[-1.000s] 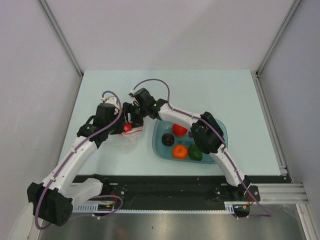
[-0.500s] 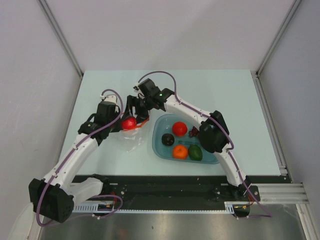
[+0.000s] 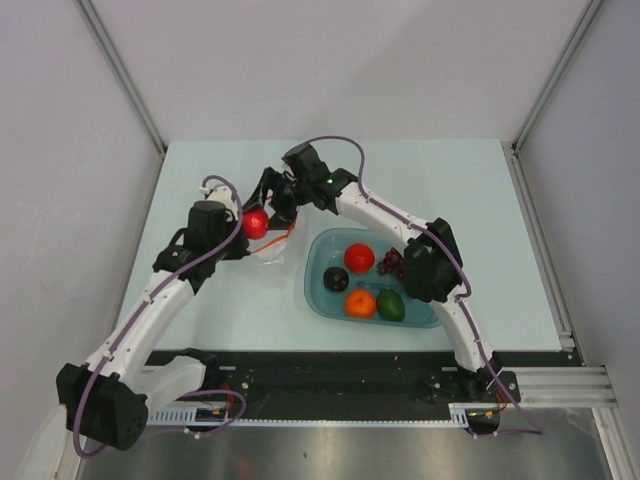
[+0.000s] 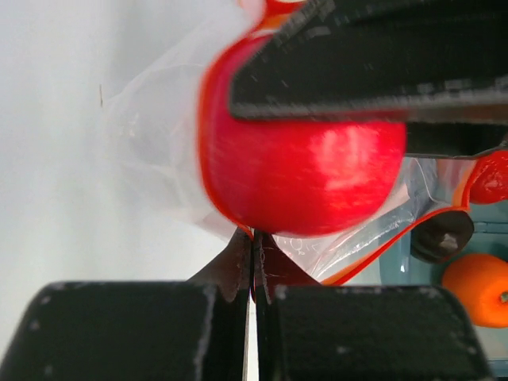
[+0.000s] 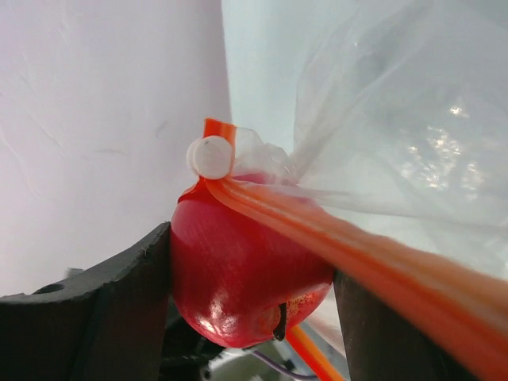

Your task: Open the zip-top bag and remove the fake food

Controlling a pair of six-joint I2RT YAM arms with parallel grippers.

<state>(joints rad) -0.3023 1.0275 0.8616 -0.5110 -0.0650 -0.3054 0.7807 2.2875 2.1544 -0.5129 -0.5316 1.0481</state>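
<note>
The teal tub (image 3: 436, 262) sits on the table just right of the working spot. It holds a second red fruit (image 3: 359, 257), grapes (image 3: 390, 263), a dark fruit (image 3: 336, 279), an orange (image 3: 360, 303) and a green fruit (image 3: 391, 305). The right arm arches over the tub's far edge, so its forearm hides part of that rim from above. Left of the tub, toward the middle of the table, the right gripper (image 3: 260, 216) has its jaws spread wide around a red fruit (image 3: 256, 222) and clamps it from both sides. The left gripper (image 3: 232, 234) is pressed together just beside it, pinching an edge of the zip-top bag (image 3: 270, 256), which hangs crumpled below the fruit. The overhead view gives this layout but not the grip itself. The left wrist camera shows the closed fingertips (image 4: 238, 266) biting the clear film right under the fruit. The right wrist camera shows the orange zip strip (image 5: 341, 242) and its white slider (image 5: 211, 156) draped across the fruit's top. Whether the fruit is fully clear of the bag's mouth cannot be told. The table (image 3: 450, 190) is pale blue-green, with plain grey walls (image 3: 330, 60) on three sides and a black base rail (image 3: 330, 375) at the near edge.
</note>
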